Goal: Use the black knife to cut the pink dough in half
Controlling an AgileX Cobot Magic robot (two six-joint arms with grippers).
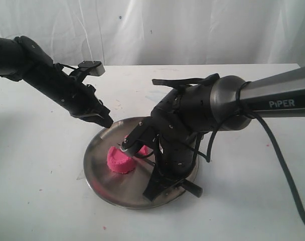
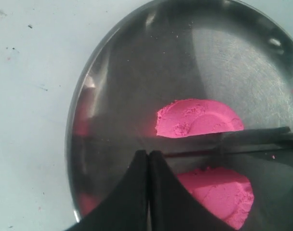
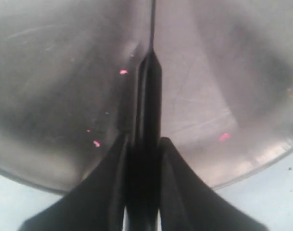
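Observation:
The pink dough lies in two half-moon pieces on the round steel plate (image 2: 113, 72). One piece (image 2: 199, 118) sits beyond the black knife (image 2: 255, 137), the other (image 2: 219, 192) on the nearer side. The blade stands on edge in the gap between them. In the exterior view the front piece (image 1: 121, 159) is plain and the other piece (image 1: 142, 149) peeks out behind it. My right gripper (image 3: 144, 142) is shut on the knife's handle (image 3: 149, 96), low over the plate's near rim. My left gripper (image 2: 149, 153) is shut and empty, its tip (image 1: 106, 122) at the plate's far-left rim.
The plate (image 1: 100, 186) rests on a white table with a white cloth backdrop behind. Small pink crumbs (image 3: 123, 72) dot the steel surface. The right arm's bulky wrist (image 1: 192, 115) hangs over the right half of the plate, and its cable (image 1: 278, 160) trails across the table.

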